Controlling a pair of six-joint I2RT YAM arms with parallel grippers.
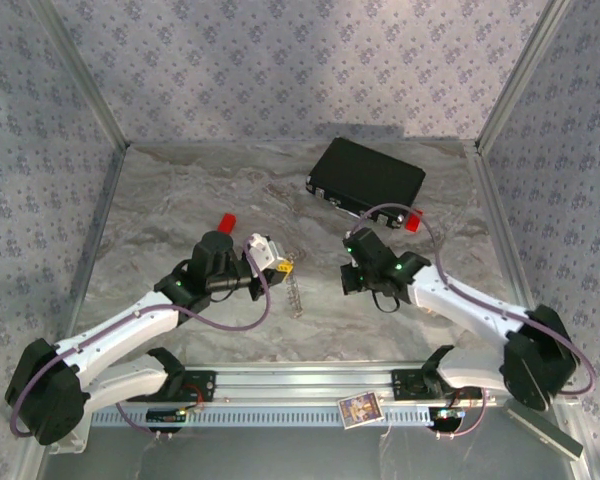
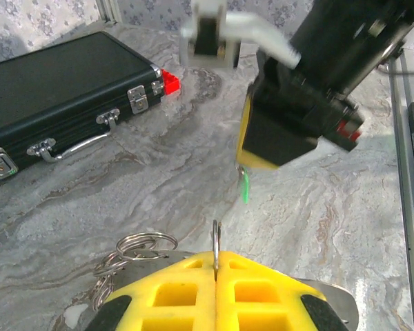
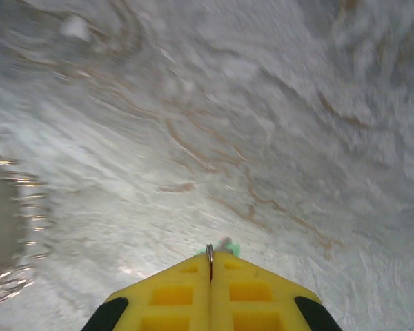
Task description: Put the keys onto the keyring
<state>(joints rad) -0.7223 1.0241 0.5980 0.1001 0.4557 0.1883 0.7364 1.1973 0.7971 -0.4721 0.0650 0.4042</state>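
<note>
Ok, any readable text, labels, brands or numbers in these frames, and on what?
None legible.
Small printed card on the silver front rail: too small to read.
Red sticker on the right arm's black housing: blurred.
Black rectangular latched case: no marking visible.

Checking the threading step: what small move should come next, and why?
Probably ease the right gripper toward the left gripper, since the small green-headed key hanging from it sits apart from the thin silvery metal ring pinched upright there.
</note>
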